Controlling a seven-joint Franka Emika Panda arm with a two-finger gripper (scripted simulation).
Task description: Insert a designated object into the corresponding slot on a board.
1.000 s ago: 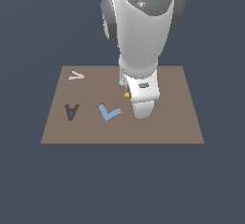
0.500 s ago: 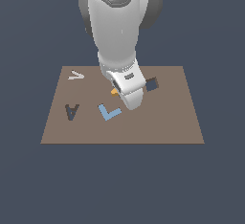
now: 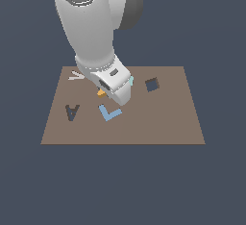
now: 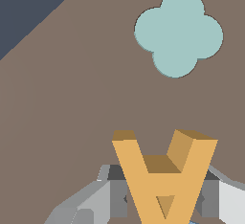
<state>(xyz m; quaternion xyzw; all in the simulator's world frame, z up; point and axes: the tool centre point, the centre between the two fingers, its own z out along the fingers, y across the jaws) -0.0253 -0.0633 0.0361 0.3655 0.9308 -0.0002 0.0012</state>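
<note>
My gripper [image 3: 107,93] hangs low over the middle of the brown board [image 3: 173,118]. In the wrist view the gripper [image 4: 162,200] is shut on the orange A block [image 4: 160,170], with a grey finger [image 4: 116,196] on each side of it. In the exterior view only a small orange corner of the A [image 3: 101,93] shows under the hand. The dark A-shaped slot [image 3: 72,112] lies on the board toward the exterior view's left, apart from the gripper. Whether the A touches the board I cannot tell.
A light-blue L piece [image 3: 110,112] lies just in front of the gripper. A white V piece [image 3: 75,77] lies at the far left corner. A dark square hole [image 3: 152,84] is to the right. A teal clover-shaped piece [image 4: 178,32] lies flat by the hand.
The arm has swung toward the exterior view's left, carrying the orange A with it, closer to the A slot. The other pieces have not moved.
</note>
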